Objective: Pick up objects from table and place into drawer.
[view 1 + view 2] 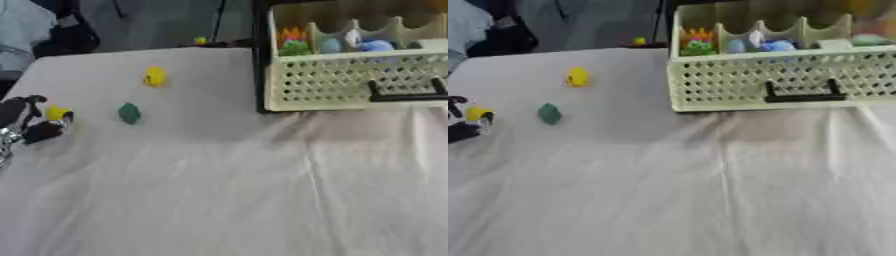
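In the left eye view we see a table under a white cloth (227, 190), with the left hand (31, 125) at the left edge, its black fingers curled round a small yellow object (57, 113) so that the hand is closed on it. Just to the right of that hand a small green object (129, 113) lies on the cloth, and farther away, a little to the right, a second yellow object (155, 77) sits alone. At the far right stands the drawer (350, 82), a pale cream perforated bin with a black handle (407, 95) on its near face; inside it we make out an orange and green thing (294, 41) and some blue and white shapes (363, 44), too blurred for us to name. In the right eye view the same left hand shows only partly at the left edge, with the yellow piece between its fingers, and the drawer sits nearer the middle of the far side. We see the right hand in neither view. The green object and the far yellow one rest well apart from the drawer.
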Robot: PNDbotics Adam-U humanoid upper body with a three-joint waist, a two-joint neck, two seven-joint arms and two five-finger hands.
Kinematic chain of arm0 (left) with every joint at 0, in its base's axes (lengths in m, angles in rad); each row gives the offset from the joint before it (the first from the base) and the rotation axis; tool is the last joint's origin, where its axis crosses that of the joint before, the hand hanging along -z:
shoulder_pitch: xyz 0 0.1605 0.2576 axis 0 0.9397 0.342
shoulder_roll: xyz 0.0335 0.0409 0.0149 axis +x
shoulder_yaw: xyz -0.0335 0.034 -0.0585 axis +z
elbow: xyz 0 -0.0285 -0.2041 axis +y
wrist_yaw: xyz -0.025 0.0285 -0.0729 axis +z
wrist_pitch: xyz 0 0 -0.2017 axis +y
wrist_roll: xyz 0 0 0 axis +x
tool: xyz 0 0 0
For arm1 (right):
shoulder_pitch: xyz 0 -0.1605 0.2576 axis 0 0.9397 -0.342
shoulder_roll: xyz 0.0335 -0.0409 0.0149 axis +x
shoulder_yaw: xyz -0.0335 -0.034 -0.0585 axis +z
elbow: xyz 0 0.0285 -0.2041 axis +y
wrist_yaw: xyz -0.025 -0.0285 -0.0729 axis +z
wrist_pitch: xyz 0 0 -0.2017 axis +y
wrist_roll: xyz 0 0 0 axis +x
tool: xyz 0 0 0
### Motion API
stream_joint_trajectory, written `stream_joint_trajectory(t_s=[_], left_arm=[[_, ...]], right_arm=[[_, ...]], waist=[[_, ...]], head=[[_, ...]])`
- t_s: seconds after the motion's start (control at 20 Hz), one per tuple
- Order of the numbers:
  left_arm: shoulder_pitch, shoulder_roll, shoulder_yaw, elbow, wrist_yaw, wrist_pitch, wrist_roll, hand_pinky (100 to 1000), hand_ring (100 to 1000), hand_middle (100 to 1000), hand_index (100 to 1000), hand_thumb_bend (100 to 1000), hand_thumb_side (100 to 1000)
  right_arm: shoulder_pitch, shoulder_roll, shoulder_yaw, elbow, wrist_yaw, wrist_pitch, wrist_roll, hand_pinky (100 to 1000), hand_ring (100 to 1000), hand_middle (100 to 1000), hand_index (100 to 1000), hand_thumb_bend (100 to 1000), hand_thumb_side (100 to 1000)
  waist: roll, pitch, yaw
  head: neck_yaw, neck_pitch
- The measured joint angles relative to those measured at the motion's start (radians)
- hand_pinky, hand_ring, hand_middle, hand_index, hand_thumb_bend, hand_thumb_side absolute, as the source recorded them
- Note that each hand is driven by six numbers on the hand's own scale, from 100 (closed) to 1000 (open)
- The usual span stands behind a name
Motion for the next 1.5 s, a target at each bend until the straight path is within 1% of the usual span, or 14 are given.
stream_joint_trajectory(t_s=[0.4,0.65,0.85,1.05,1.1,1.15,1.25,1.3,1.5], left_arm=[[0.0,0.0,0.01,0.022,0.008,0.01,0.001,212,371,668,903,352,787],[-0.001,0.0,0.017,0.046,0.007,0.014,0.001,217,373,669,901,352,786],[-0.007,0.0,0.024,0.061,-0.003,0.02,0.006,219,376,669,897,335,785],[-0.011,0.0,0.03,0.064,-0.009,0.023,0.016,210,370,660,870,267,776],[-0.013,-0.001,0.03,0.065,-0.008,0.022,0.018,207,368,656,858,217,772],[-0.015,-0.001,0.031,0.065,-0.006,0.023,0.021,207,367,655,856,201,770],[-0.017,-0.003,0.033,0.068,0.001,0.025,0.027,202,363,642,838,130,755],[-0.018,-0.005,0.035,0.068,0.006,0.026,0.031,201,362,638,827,100,734],[-0.021,-0.008,0.036,0.069,0.017,0.03,0.037,194,357,634,812,100,688]], right_arm=[[0.0,0.006,0.002,0.0,-0.001,-0.001,0.004,481,399,361,805,100,456],[-0.001,0.008,0.003,0.0,-0.001,-0.003,0.002,483,399,361,806,100,456],[-0.001,0.012,0.005,0.0,-0.001,-0.005,0.001,485,398,359,808,100,456],[-0.001,0.018,0.005,0.0,-0.001,-0.006,0.001,488,397,358,809,100,454],[-0.001,0.018,0.005,0.0,-0.001,-0.006,0.001,489,397,357,809,100,455],[-0.001,0.02,0.005,0.0,-0.001,-0.006,0.001,489,397,357,809,100,455],[-0.001,0.024,0.006,0.0,-0.001,-0.006,0.001,490,397,357,809,100,456],[0.0,0.025,0.006,0.0,-0.001,-0.006,0.001,491,397,357,809,100,456],[0.0,0.025,0.006,0.0,-0.001,-0.005,0.001,493,398,359,809,100,456]], waist=[[0.0,0.006,-0.01],[0.004,0.015,-0.017],[0.006,0.021,-0.023],[0.007,0.026,-0.023],[0.007,0.027,-0.023],[0.007,0.029,-0.023],[0.009,0.031,-0.023],[0.009,0.031,-0.023],[0.009,0.032,-0.023]], head=[[0.005,-0.002],[0.011,-0.01],[0.016,-0.017],[0.018,-0.018],[0.018,-0.018],[0.019,-0.018],[0.019,-0.018],[0.019,-0.018],[0.019,-0.018]])
